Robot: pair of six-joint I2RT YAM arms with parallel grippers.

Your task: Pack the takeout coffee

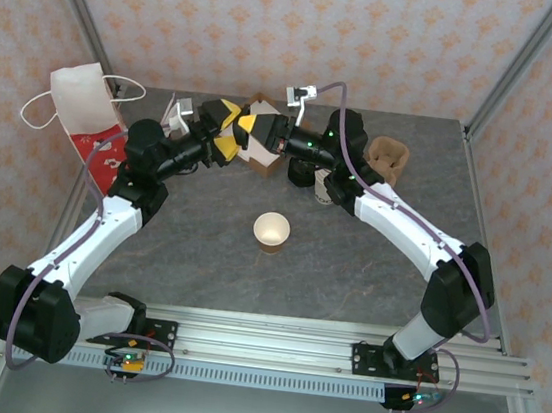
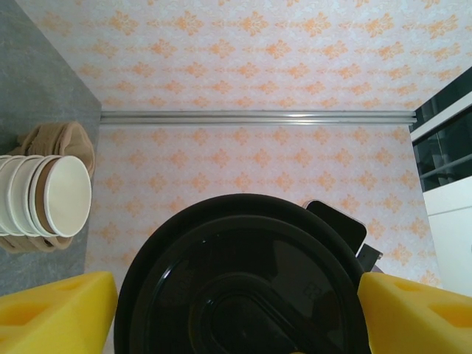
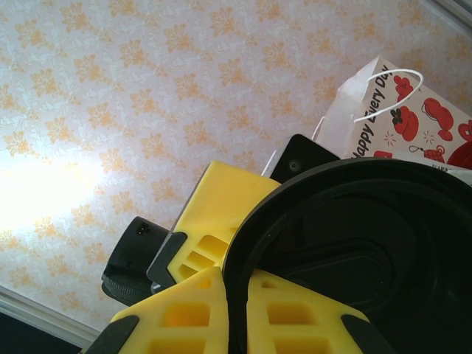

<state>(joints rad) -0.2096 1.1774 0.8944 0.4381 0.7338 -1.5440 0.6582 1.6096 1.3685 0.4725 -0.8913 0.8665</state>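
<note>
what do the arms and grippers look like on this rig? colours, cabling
Both arms match: the left arm and right arm have white links between black joint housings, each trailed by a loose lilac cable. The left gripper and right gripper carry chunky yellow fingers with moulded pockets on black bodies.
</note>
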